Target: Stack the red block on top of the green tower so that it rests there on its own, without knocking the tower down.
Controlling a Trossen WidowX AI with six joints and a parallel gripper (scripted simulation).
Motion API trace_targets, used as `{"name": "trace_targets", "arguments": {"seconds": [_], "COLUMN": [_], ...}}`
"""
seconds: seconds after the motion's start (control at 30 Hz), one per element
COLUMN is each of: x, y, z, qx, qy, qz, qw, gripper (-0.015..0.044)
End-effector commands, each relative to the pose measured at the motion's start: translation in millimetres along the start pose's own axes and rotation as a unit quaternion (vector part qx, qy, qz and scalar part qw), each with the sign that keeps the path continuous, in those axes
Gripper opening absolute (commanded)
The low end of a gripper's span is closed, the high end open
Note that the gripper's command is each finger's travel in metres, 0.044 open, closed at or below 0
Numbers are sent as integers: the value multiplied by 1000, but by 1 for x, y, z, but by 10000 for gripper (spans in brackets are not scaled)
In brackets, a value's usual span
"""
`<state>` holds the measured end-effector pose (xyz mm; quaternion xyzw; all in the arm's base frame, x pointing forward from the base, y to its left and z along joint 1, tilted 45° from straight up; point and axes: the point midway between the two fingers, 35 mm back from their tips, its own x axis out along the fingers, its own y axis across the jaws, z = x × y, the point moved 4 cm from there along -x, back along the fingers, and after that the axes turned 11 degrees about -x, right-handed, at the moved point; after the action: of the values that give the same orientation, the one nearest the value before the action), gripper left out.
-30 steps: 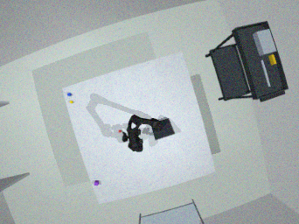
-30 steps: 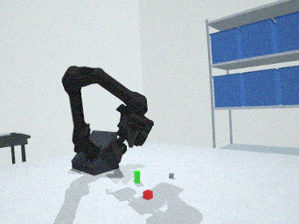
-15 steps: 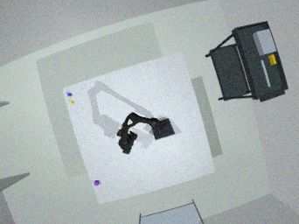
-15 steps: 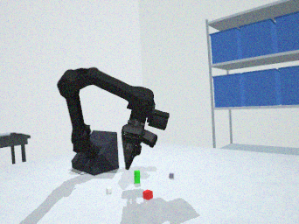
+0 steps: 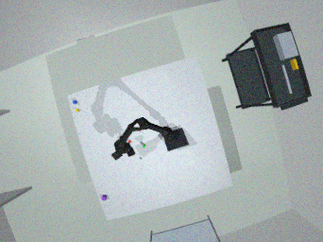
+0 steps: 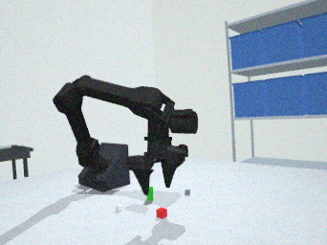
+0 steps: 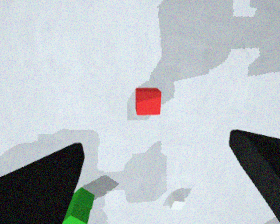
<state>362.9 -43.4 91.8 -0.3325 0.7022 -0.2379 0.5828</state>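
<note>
Red block [image 7: 148, 101] lies ungrasped; gripper [image 7: 156, 178] spread wide, empty, hovering near tower [image 7: 79, 210]: next, descend and straddle block.

red block [image 7: 148, 101] centre, on floor | green tower [image 7: 79, 210] beside left finger [image 7: 38, 197] | end effector [image 7: 156, 191] wide open

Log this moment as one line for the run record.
pincer: open, empty | red block: on floor, ungrasped | green tower: upright | phase: approach
</note>
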Motion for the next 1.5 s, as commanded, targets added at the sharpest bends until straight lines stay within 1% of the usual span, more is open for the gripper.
{"name": "trace_targets", "arguments": {"seconds": [0.0, 0.3, 0.53, 0.77, 1.3, 1.47], "x": [-4, -1, 30, 34, 58, 59], "y": [-11, -9, -7, -8, -7, -6], "z": [10, 8, 10, 10, 11, 11], "qx": [45, 45, 45, 45, 45, 45], "qy": [-19, -19, -19, -19, -19, -19], "qz": [34, 34, 34, 34, 33, 33], "qw": [998, 998, 998, 998, 998, 998], "gripper": [440, 440, 440, 440, 440, 440]}}
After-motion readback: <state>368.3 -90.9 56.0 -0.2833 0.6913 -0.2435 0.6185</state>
